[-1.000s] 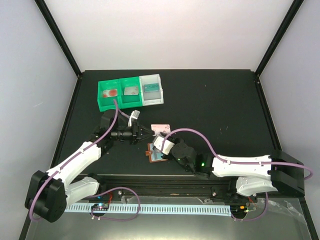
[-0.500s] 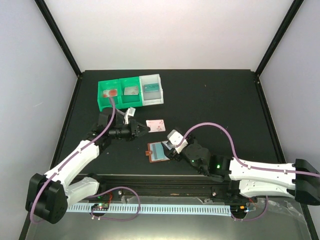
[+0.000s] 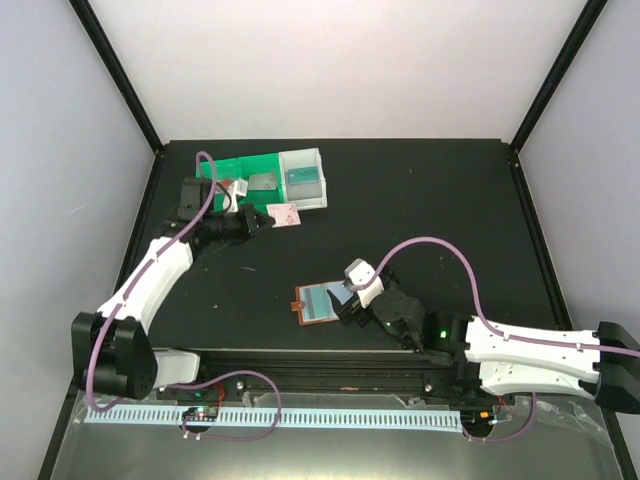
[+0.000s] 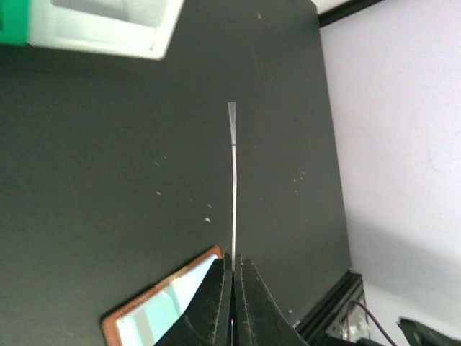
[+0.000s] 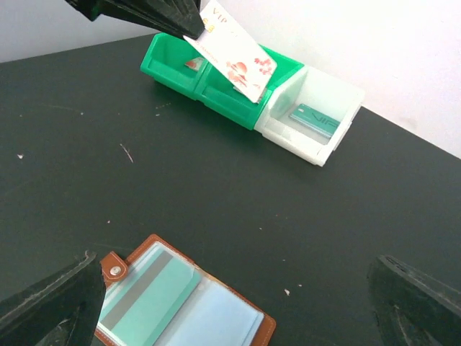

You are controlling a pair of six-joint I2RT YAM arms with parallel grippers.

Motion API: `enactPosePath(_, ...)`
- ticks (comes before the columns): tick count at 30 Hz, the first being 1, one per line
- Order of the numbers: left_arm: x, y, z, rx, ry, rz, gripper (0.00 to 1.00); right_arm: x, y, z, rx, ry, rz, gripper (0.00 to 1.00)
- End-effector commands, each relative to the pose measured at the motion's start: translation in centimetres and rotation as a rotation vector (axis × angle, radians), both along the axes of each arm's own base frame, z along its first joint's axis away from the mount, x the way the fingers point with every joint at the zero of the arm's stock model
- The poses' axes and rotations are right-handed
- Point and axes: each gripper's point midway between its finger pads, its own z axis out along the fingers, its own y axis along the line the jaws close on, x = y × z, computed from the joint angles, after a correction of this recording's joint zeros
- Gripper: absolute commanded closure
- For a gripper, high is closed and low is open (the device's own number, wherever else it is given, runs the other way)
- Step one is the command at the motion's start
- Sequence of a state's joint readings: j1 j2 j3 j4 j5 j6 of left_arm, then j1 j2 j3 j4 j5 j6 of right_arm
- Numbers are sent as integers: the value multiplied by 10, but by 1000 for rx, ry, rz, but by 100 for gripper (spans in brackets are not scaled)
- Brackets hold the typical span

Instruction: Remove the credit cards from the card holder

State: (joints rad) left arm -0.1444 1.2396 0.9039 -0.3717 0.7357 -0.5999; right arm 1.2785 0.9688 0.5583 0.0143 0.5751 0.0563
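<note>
The brown card holder (image 3: 316,303) lies open on the black table, a teal card with a grey stripe (image 5: 148,299) showing in its left clear pocket. My left gripper (image 3: 262,220) is shut on a pale pink credit card (image 3: 283,214) and holds it in the air beside the bins. In the left wrist view that card (image 4: 233,180) shows edge-on as a thin line between the pressed fingers (image 4: 216,295). My right gripper (image 5: 236,268) stands wide open over the holder's right side, touching nothing.
A green bin (image 5: 216,83) and a white bin (image 3: 303,178) stand in a row at the back left. A teal card (image 5: 314,120) lies in the white bin. The left arm covers part of the green bin in the top view.
My left arm has carried the pink card from the table's middle back and left to the bins. My right gripper has opened wide and drawn back a little from the holder.
</note>
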Motion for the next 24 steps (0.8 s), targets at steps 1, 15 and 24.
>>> enactPosePath(1, 25, 20, -1, 130, -23, 20, 98, -2, -5, 10, 50, 9, -8, 0)
enactPosePath(15, 110, 81, -11, 281, 37, 143, 98, -6, -19, 17, 51, -27, 0, 0)
enactPosePath(24, 164, 96, -24, 323, 79, 179, 98, -2, -18, 19, 44, -39, -15, 0)
